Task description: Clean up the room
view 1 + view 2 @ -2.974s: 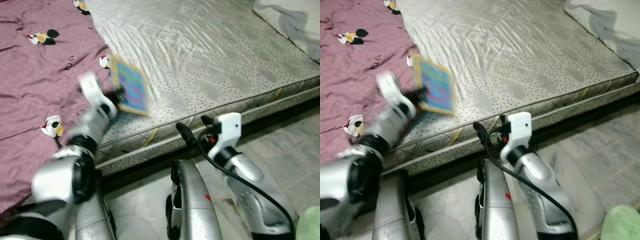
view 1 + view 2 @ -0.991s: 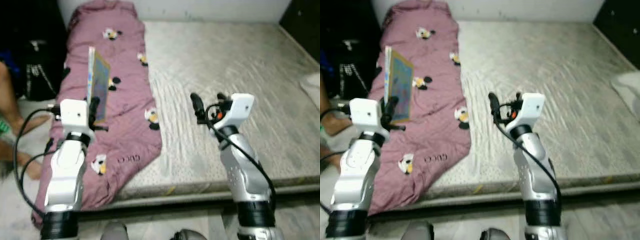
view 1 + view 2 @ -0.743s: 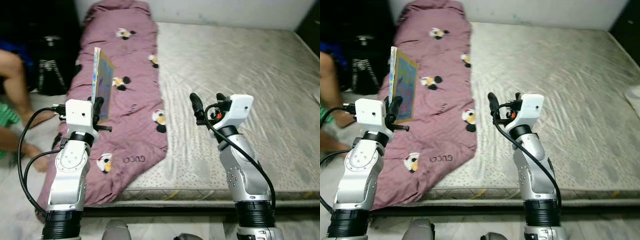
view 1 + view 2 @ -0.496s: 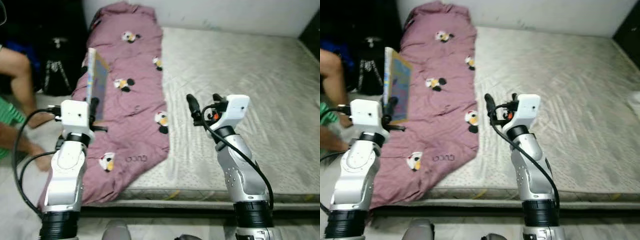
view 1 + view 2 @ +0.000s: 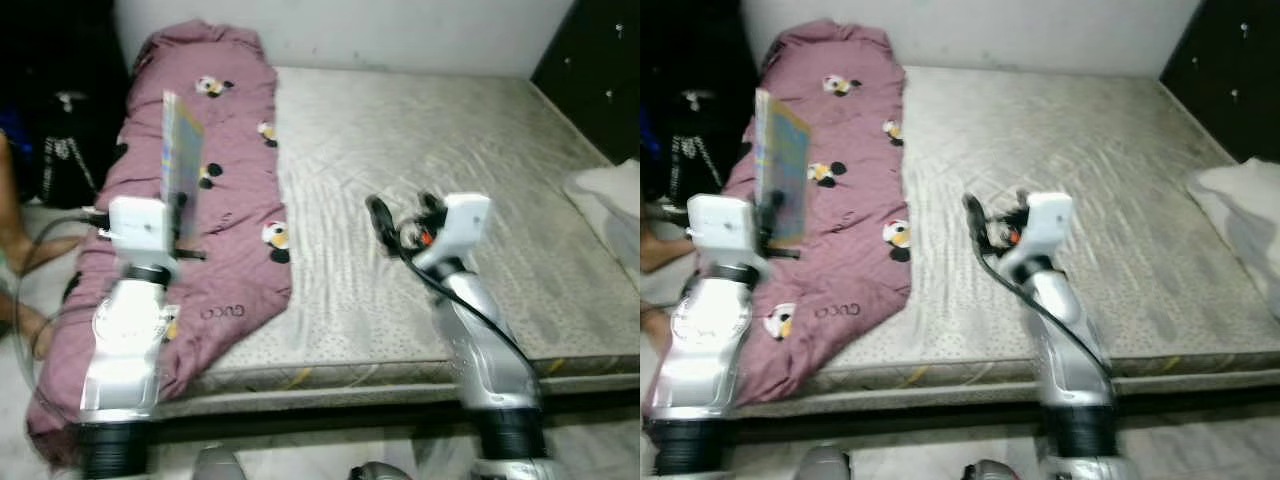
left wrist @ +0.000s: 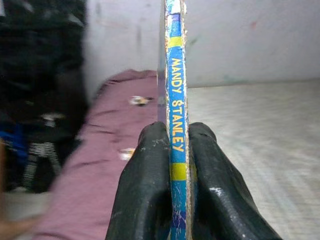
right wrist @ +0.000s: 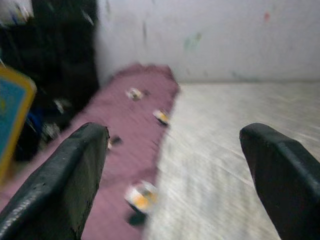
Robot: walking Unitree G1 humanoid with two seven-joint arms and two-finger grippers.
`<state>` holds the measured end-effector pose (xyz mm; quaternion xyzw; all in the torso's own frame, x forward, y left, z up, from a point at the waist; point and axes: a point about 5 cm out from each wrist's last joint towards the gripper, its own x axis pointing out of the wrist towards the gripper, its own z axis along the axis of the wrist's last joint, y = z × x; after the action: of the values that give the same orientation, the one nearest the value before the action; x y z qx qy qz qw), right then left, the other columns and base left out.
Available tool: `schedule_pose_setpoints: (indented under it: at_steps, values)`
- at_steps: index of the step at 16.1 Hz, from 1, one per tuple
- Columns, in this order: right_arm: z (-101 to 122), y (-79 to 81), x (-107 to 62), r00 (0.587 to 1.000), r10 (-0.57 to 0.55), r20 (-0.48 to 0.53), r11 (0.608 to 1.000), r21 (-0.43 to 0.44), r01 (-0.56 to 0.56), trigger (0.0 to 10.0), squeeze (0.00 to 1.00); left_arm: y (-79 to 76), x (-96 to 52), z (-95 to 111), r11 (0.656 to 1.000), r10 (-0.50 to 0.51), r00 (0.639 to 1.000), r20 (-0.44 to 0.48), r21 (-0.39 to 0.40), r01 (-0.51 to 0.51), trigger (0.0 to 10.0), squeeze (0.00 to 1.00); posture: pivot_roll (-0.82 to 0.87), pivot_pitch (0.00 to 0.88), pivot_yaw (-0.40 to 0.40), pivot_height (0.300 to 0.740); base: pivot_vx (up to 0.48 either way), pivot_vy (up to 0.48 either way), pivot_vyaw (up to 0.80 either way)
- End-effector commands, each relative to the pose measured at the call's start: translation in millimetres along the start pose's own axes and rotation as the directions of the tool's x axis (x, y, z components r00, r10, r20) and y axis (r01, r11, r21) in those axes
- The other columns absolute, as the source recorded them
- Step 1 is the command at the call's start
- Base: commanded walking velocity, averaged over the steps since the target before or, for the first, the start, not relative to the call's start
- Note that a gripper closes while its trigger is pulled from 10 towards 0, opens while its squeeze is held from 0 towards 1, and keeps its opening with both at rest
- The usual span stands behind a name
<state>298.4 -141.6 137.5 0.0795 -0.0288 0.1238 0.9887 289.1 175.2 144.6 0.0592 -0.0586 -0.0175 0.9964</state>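
We are standing at the near edge of a big bed with a pale grey mattress cover. A long purple blanket with little cartoon mice on it lies along the left side of the bed, from the far wall down to the near edge, where it hangs over a bit. Our left gripper is held up in front of us, over the near left part of the blanket. Its two black fingers are pressed tight on a thin picture book, one finger on each flat side. The book stands upright, with its blue and yellow spine facing the wrist camera, and we can read the words MANDY STANLEY on it. The book is up in the air and does not touch the blanket. Our right gripper is also held up, over the near middle of the mattress, and it points forward, toward the far wall. Its fingers are wide apart with nothing between them. On the far left, beside the bed, there is a dark black shape that we cannot make out well, and part of a person's leg shows at the left edge. A dark cabinet stands at the far right, and a white bundle of cloth lies on the right edge of the bed.
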Motion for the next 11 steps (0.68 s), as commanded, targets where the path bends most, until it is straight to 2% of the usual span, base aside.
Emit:
schedule_pose_setpoints:
  at_steps: [1, 4, 11]
  values:
    - [7.1, 4.2, 4.4, 0.999, 0.016, 0.029, 1.000, -0.006, -0.016, 10.0, 0.00, 3.5, 1.4, 9.1, 1.000, 0.004, 0.999, 0.045, 0.016, -0.005, 10.0, 0.00, 0.02, 0.000, -0.063, 0.740, 0.000, -0.352, 0.79]
    - [6.4, 3.2, 4.8, 1.000, 0.008, 0.028, 1.000, -0.005, -0.007, 10.0, 0.00, 3.1, 1.6, 8.9, 1.000, 0.002, 0.999, 0.045, 0.012, -0.003, 10.0, 0.00, 0.02, 0.000, -0.063, 0.740, 0.000, -0.349, 0.56]
    - [4.4, 1.2, 3.0, 1.000, -0.010, 0.019, 1.000, -0.008, 0.010, 10.0, 0.00, 0.5, 1.8, 8.6, 1.000, -0.004, 0.999, 0.045, 0.003, 0.004, 10.0, 0.00, 0.02, 0.000, -0.062, 0.740, 0.000, -0.305, 0.00]
